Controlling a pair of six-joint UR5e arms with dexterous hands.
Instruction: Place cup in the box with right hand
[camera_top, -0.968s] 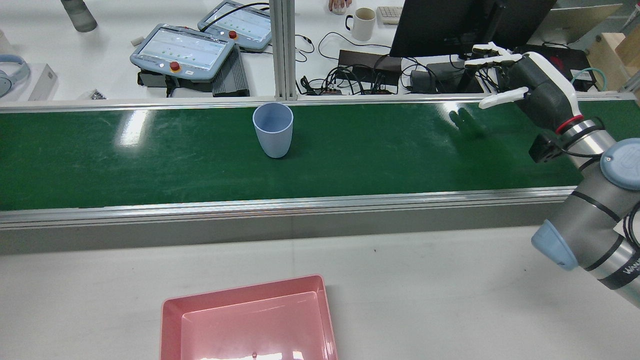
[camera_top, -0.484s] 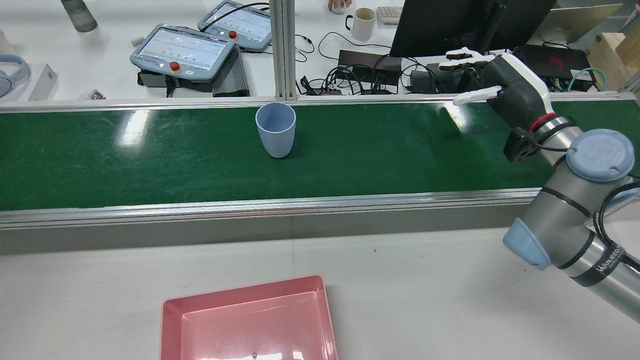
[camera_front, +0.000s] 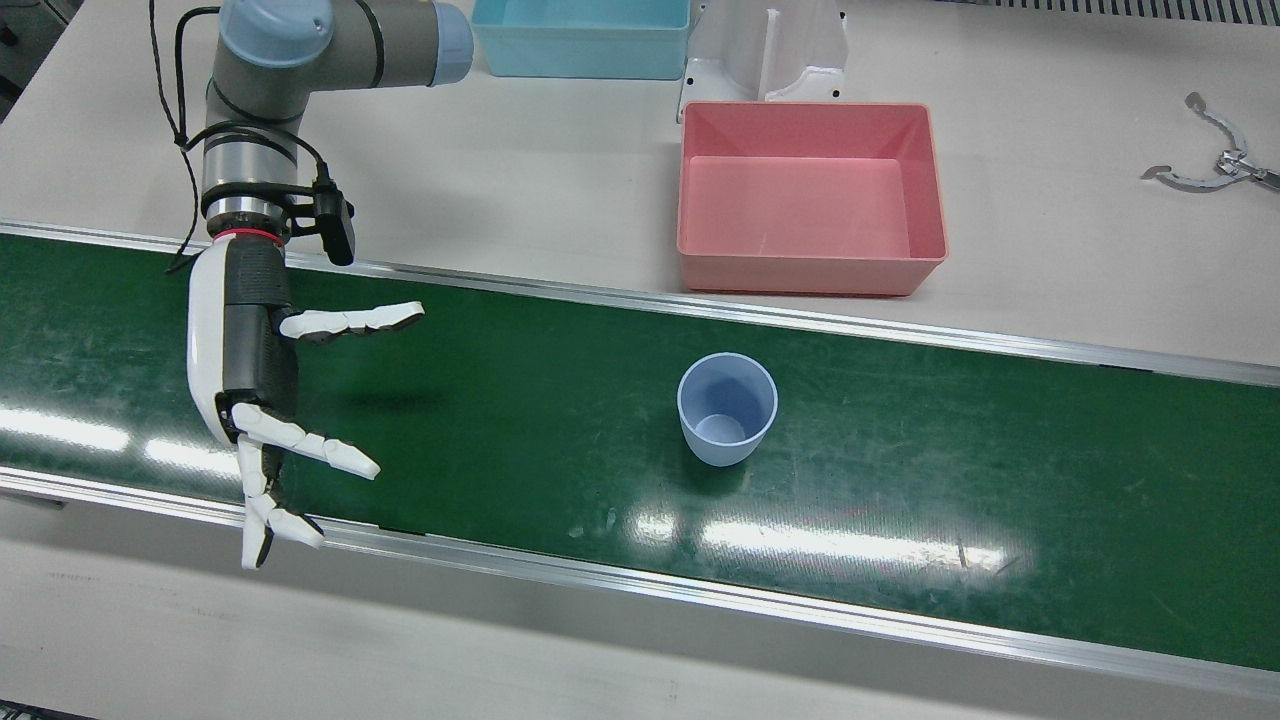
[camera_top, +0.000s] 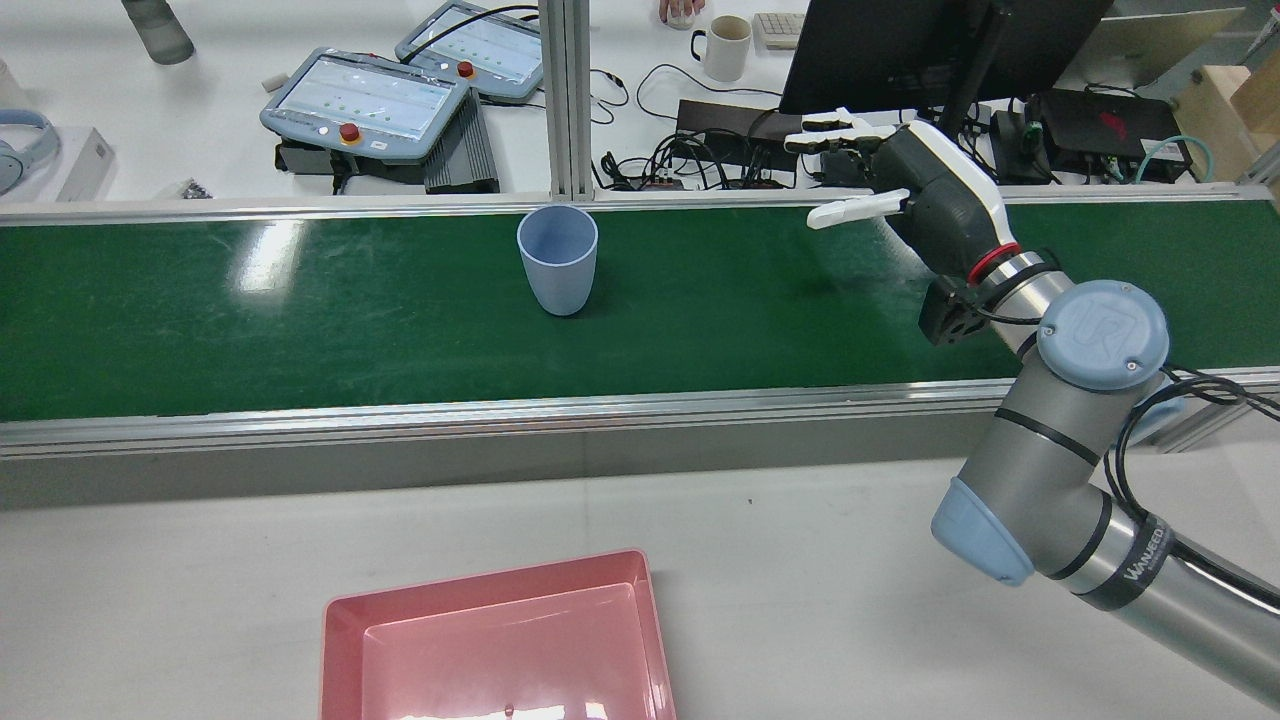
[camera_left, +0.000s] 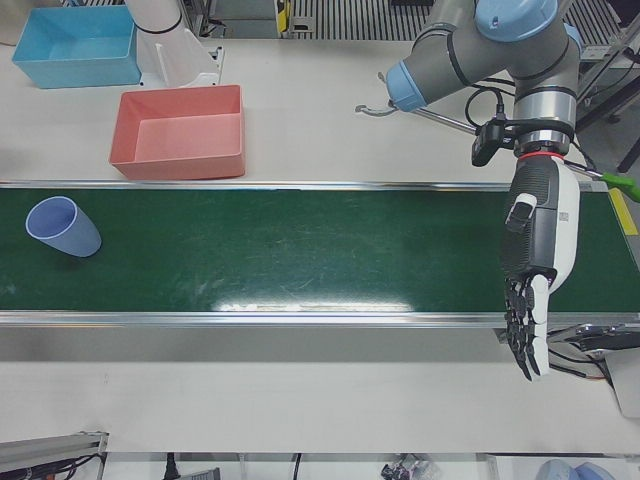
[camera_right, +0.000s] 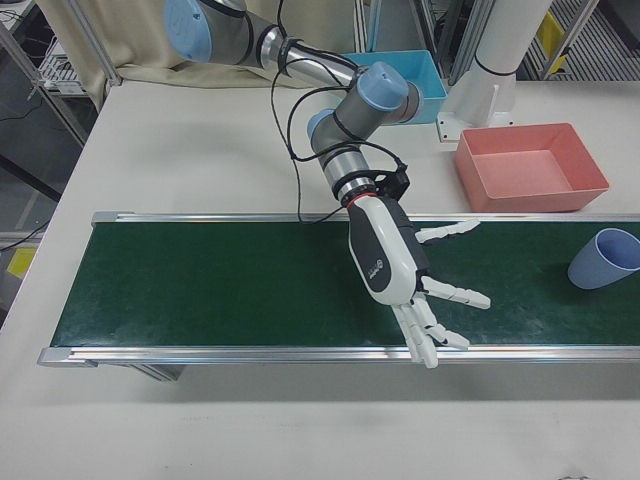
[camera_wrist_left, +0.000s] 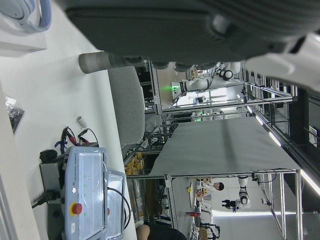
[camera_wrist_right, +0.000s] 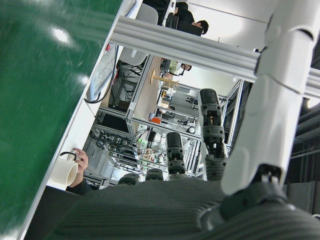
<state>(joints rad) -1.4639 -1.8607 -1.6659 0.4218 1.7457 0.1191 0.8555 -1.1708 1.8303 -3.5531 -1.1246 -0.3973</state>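
A pale blue cup (camera_top: 557, 258) (camera_front: 727, 408) (camera_right: 605, 258) (camera_left: 62, 226) stands upright and empty on the green belt (camera_top: 300, 330), midway between its rails. My right hand (camera_top: 925, 195) (camera_front: 245, 360) (camera_right: 390, 255) hovers open over the belt, well to the cup's right in the rear view, fingers spread and pointing toward the cup. The pink box (camera_top: 495, 645) (camera_front: 810, 195) sits empty on the white table beside the belt. My left hand (camera_left: 538, 250) hangs over the belt's other end, fingers straight, holding nothing.
A blue bin (camera_front: 580, 40) and a white pedestal (camera_front: 765, 45) stand behind the pink box. Beyond the belt are an aluminium post (camera_top: 565, 100), teach pendants (camera_top: 365, 100), a monitor (camera_top: 900, 50) and cables. A metal tool (camera_front: 1215, 160) lies on the table.
My right arm has swung left along the belt, bringing the open hand much closer to the cup. The cup has drifted slightly right in the rear view.
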